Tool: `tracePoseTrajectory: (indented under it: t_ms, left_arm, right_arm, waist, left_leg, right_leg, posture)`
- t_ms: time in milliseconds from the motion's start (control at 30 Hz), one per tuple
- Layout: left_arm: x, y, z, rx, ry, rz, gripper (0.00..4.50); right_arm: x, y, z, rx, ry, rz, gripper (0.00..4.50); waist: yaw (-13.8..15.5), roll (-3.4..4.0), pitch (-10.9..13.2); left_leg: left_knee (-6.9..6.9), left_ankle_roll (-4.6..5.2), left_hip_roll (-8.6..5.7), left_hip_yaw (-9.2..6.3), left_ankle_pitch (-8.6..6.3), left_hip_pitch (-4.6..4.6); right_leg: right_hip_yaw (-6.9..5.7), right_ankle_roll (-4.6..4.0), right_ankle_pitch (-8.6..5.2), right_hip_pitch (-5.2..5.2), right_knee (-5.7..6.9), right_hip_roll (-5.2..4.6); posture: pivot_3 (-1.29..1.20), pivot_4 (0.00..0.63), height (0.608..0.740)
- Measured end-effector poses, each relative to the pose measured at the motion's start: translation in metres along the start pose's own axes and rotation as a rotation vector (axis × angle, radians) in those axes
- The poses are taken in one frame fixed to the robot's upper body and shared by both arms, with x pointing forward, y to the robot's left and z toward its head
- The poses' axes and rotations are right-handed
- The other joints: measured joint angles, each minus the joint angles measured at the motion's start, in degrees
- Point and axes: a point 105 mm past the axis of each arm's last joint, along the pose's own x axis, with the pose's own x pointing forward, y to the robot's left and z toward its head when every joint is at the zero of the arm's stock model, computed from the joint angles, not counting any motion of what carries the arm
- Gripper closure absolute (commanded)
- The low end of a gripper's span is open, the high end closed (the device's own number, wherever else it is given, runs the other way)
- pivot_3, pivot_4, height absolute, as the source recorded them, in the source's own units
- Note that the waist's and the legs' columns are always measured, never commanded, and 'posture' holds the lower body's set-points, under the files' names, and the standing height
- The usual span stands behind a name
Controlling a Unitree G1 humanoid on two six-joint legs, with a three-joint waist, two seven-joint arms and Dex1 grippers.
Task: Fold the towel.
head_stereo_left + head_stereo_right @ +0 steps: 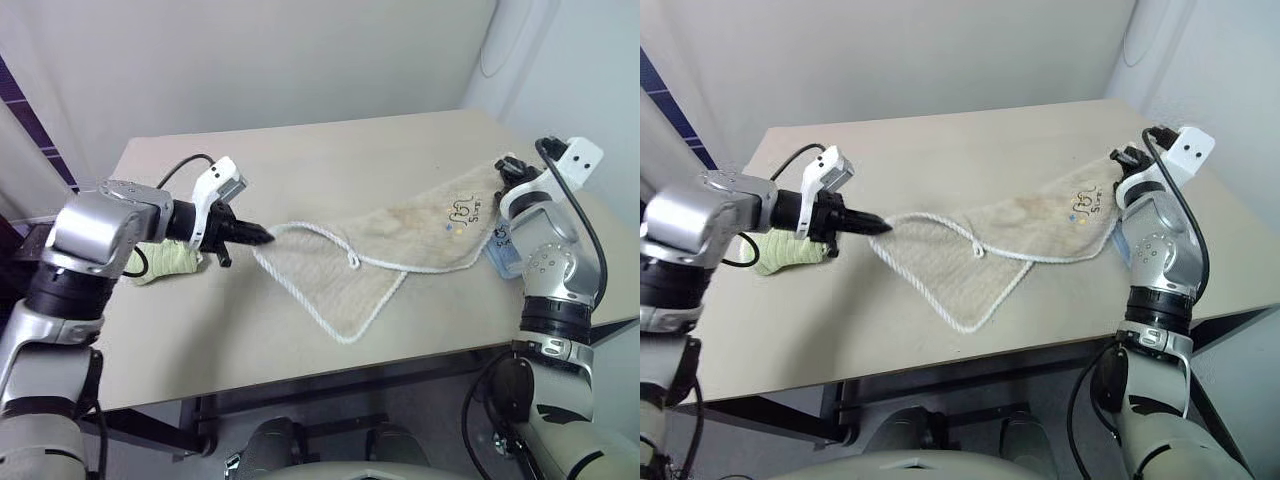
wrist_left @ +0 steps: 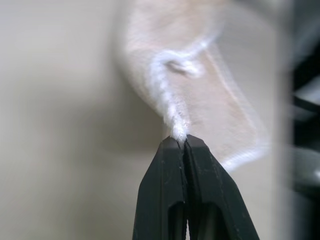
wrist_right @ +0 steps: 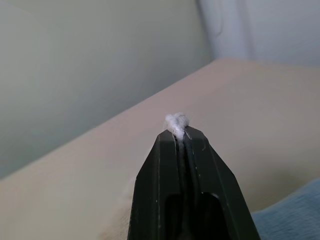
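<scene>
The towel is stretched across the middle of the bench, running from the left side toward the right edge, its near part sagging onto the top in a point toward the front edge. White cord trims it, with a small knot in the cord near the middle, and a dark printed logo sits near its right end. The left gripper has its jaws clamped on the corded left corner; the right gripper has its jaws pinched together on a white tuft of the cord at the right corner. A pale-green folded cloth lies near the bench's left edge, and a light-blue cloth lies by the right edge.
</scene>
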Motion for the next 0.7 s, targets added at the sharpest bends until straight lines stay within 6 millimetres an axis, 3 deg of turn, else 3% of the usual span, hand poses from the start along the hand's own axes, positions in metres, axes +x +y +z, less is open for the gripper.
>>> tracePoseTrajectory:
  t_ms: [133,233,367,500,633,667,700]
  left_arm:
    - [0.022,0.048,-0.032,0.014,-0.052,0.204,4.47]
    - [0.026,0.07,-0.04,0.01,-0.077,0.346,4.47]
    - [0.026,0.079,-0.032,0.036,-0.143,0.434,4.47]
    - [0.029,0.082,-0.017,0.047,-0.199,0.475,4.47]
    - [0.034,0.079,-0.01,0.056,-0.226,0.469,4.47]
    - [0.035,0.079,-0.01,0.058,-0.225,0.466,4.5]
    - [0.037,0.077,-0.01,0.07,-0.222,0.463,4.5]
  right_arm:
    - [0.0,0.017,0.0,0.061,0.053,0.095,4.5]
    - [0.0,0.031,0.003,0.099,0.082,0.154,4.5]
    - [-0.001,0.038,-0.005,0.101,0.15,0.18,4.5]
    - [-0.002,0.034,-0.037,0.066,0.323,0.161,4.5]
    - [-0.003,0.026,-0.052,0.067,0.383,0.133,4.5]
    - [-0.003,0.024,-0.055,0.068,0.392,0.127,3.98]
    - [-0.003,0.023,-0.058,0.068,0.402,0.12,3.78]
  waist:
    - [0.06,-0.03,0.02]
    - [0.07,-0.14,0.07]
    - [0.14,-0.18,0.08]
    - [0.04,-0.19,0.08]
    - [-0.04,-0.19,0.08]
    - [-0.05,-0.19,0.08]
    - [-0.05,-0.19,0.08]
  left_leg:
    - [0.02,0.02,0.01,0.07,0.01,-0.27]
    - [0.03,0.15,0.0,0.15,0.09,-0.52]
    - [0.04,0.2,-0.01,0.21,0.08,-0.59]
    - [0.17,0.22,-0.01,0.22,0.08,-0.56]
    - [0.17,0.26,-0.01,0.23,0.1,-0.49]
    - [0.17,0.26,-0.01,0.22,0.1,-0.49]
    - [0.17,0.26,-0.01,0.22,0.1,-0.49]
  right_leg:
    - [0.03,0.02,0.02,-0.27,0.02,-0.02]
    - [0.03,0.22,0.13,-0.34,0.05,-0.04]
    - [0.01,0.26,0.16,-0.39,0.07,-0.03]
    - [0.01,0.29,0.19,-0.33,0.12,-0.03]
    - [0.01,0.31,0.22,-0.26,0.13,-0.02]
    - [0.01,0.32,0.22,-0.26,0.13,-0.01]
    - [0.01,0.33,0.23,-0.26,0.13,-0.01]
  posture:
    - [0.0,0.0,0.721]
    - [0.0,0.0,0.721]
    - [0.0,0.0,0.721]
    - [0.0,0.0,0.721]
    - [0.0,0.0,0.721]
    - [0.0,0.0,0.721]
    - [0.0,0.0,0.721]
